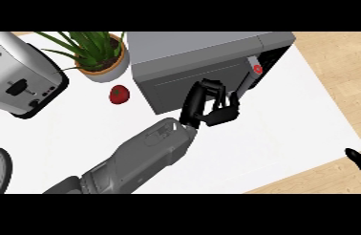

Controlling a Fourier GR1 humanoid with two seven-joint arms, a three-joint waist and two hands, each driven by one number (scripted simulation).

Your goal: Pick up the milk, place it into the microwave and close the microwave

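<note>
Head view: the left hand (211, 105), fingers curled and holding nothing, sits against the front of the grey box-shaped microwave (204, 67). Its dark door (247, 79) is nearly closed, and no milk carton shows through the gap. If the carton stands proud, the door could jam on it. The right hand (353, 157) barely shows, far right of the microwave; I cannot tell its state. The white countertop (282, 133) under the microwave lies on pale wood.

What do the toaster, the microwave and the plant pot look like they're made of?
The toaster looks like polished metal: pale, shiny sides with a dark base and slots. The microwave looks like brushed or painted grey metal, matte and even, though plastic is possible. The plant pot looks like glazed white ceramic, smooth with a soft sheen, but could be plastic.
</note>
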